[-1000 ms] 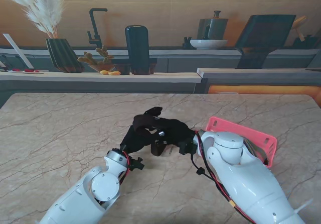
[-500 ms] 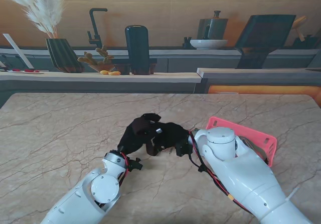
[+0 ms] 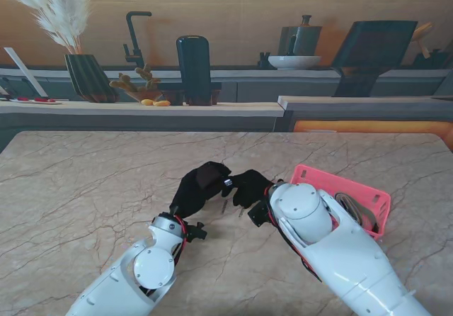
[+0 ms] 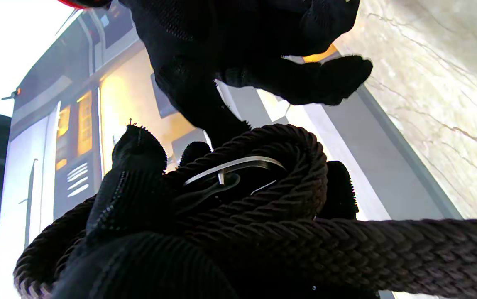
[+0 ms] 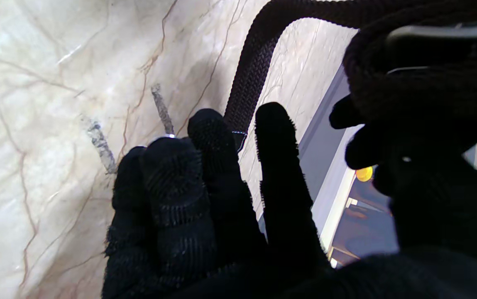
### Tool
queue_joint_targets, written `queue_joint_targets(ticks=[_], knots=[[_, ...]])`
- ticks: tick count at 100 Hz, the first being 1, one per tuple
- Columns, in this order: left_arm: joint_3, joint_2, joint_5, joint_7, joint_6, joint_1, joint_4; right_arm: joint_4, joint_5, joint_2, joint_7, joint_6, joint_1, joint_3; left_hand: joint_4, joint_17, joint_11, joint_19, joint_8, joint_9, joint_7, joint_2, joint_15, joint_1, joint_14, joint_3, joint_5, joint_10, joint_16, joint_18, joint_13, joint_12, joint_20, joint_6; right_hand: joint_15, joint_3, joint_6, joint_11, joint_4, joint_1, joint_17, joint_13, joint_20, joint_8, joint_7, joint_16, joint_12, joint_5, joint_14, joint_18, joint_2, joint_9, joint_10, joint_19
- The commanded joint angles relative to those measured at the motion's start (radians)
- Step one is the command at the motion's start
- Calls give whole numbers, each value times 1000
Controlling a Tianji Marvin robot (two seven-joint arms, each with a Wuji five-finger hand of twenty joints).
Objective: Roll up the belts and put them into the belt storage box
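The pink plastic belt storage box (image 3: 368, 201) sits on the marble counter (image 3: 85, 188) to the right of both arms, and you can see a grey-brown rolled belt (image 3: 350, 208) already lying inside it, partly hidden by the right arm.

The dark brown braided belt (image 4: 263, 199) is out of the box, up between the two black-gloved hands near the middle of the counter. From the stand view it's mostly lost in the gloves, just a small glint of metal shows.

The left wrist view is way more useful: the left hand (image 3: 199, 185) is curled around a coil of the braid with the silver metal buckle (image 4: 234, 168) in the middle.

The right wrist view shows the right hand (image 3: 249, 187) with straight fingers (image 5: 280, 166) slightly apart, a loose strand running past them over the marble; can't tell if it's actually gripping anything.
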Motion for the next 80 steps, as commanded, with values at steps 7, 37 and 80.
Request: queue_joint_targets(ticks=[7, 37, 80], knots=[[-1, -11, -16, 3, 6, 6, -36, -7, -59, 18, -8, -10, -38, 21, 39, 1, 73, 37, 15, 37, 58, 159, 29, 95, -32, 4, 5, -110, 14, -20, 7, 27, 20, -76, -11, 157, -8, 3, 81, 104, 12, 11, -9, 0, 7, -13, -9, 24, 15, -5, 64, 13, 54, 77], [-8, -18, -64, 0, 51, 10, -48, -117, -279, 60, -21, -151, -143, 89, 40, -2, 94, 33, 21, -12, 70, 136, 32, 190, -39, 16, -62, -112, 18, -31, -15, 42, 17, -75, -89, 246, -40, -48, 44, 191, -1, -28, -55, -142, 173, -46, -32, -99, -19, -22, -57, -32, 15, 24], [8, -6, 91, 37, 104, -37, 10, -235, -391, 52, -179, -400, -271, 159, 41, 197, 709, 319, 104, 270, 321, -151, 533, -144, -15, 454, -15, -162, 274, 60, 323, 468, 113, 33, -147, 339, 4, -83, 115, -47, -5, -54, -71, 47, -88, -52, -35, -47, -43, -23, -93, -69, 1, -24]])
